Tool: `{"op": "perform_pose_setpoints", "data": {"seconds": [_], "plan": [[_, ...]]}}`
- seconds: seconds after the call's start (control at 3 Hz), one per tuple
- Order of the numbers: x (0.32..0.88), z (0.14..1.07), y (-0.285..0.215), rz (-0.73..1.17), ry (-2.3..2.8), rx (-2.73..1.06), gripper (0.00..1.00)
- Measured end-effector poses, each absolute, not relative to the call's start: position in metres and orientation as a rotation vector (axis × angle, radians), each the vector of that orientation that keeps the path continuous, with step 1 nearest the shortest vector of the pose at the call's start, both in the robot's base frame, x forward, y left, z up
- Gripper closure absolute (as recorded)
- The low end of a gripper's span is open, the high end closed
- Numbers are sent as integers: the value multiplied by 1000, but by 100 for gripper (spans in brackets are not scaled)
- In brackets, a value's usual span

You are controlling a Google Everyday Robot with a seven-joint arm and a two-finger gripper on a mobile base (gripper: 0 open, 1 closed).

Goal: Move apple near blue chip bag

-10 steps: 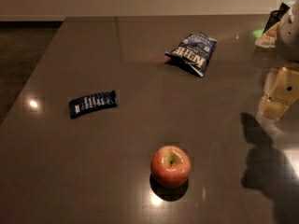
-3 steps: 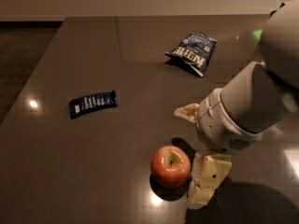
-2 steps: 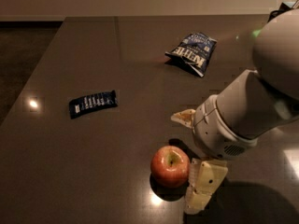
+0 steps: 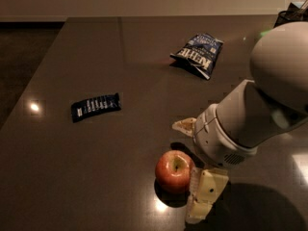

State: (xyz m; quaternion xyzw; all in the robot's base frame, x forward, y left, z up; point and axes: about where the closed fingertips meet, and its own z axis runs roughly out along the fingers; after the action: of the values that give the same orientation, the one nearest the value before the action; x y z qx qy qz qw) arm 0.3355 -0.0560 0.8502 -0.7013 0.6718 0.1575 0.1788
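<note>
The red apple, with a yellowish patch at its stem, sits on the dark table near the front. The blue chip bag with white lettering lies far behind it, toward the back right. My gripper is low over the table just right of the apple, and it is open. One cream finger is behind the apple and the other is at its front right. The apple lies at the mouth of the gap, not gripped. The big white arm hides the table to the right.
A small flat dark blue bar wrapper with white stripes lies at the left. The table ends at a left edge, with dark floor beyond. A dark wire basket stands at the back right corner.
My gripper has come in from the right and down to the apple. Over the last second it edged a little further left and forward. The apple, bag and wrapper have not moved.
</note>
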Motion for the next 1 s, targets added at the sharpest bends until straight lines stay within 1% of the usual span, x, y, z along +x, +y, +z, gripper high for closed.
{"op": "perform_pose_setpoints", "data": {"seconds": [0.33, 1.0], "plan": [[337, 847, -55, 453, 1907, -1978, 14], [337, 856, -50, 478, 1891, -1955, 60]]}}
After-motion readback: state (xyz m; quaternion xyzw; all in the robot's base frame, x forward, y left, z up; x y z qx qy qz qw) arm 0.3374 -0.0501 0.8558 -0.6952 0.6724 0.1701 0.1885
